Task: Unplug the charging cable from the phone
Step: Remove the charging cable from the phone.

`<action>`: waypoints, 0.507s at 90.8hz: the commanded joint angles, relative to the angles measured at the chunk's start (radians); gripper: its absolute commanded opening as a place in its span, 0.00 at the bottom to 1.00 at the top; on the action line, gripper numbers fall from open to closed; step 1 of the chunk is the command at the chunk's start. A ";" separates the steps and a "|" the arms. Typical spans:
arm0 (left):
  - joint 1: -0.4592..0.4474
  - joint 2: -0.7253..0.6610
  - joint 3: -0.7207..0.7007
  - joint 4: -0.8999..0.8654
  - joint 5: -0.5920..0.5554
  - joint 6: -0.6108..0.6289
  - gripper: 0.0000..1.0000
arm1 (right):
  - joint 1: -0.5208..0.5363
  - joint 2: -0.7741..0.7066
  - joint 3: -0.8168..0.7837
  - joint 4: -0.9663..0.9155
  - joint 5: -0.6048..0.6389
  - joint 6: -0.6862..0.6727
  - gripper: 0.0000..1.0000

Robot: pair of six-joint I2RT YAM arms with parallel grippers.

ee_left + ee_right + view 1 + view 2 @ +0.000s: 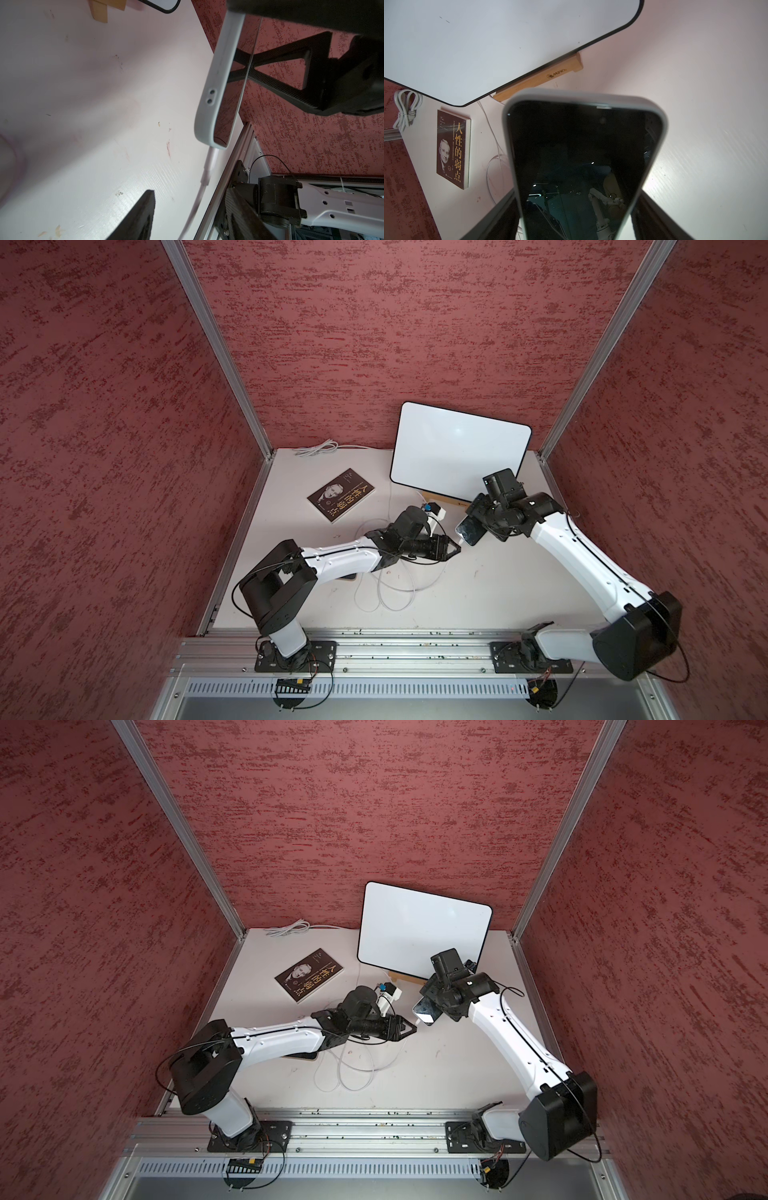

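At the back left you have a bundled white cord (pixel 318 447), then a dark book (pixel 340 495) lying flat on the table (pixel 498 593). Your left gripper (pixel 456 549) points at the phone's lower end. Its fingers (pixel 143 216) stand apart on either side of the white charging cable (pixel 202 187), not clamped on it. The plug is seated in the phone (pixel 471 531). Your right gripper (pixel 578 199) clamps the phone by its sides, tilted above the table, in front of the whiteboard (pixel 459 448).
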 commanded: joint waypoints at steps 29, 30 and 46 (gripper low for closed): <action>-0.007 0.015 -0.011 0.032 0.020 0.004 0.34 | 0.015 -0.034 0.028 0.037 0.033 -0.005 0.47; -0.006 0.015 -0.012 0.030 0.020 0.005 0.33 | 0.016 -0.033 0.028 0.037 0.033 -0.005 0.46; -0.005 0.012 -0.022 0.030 0.019 0.008 0.21 | 0.016 -0.035 0.022 0.043 0.025 -0.011 0.46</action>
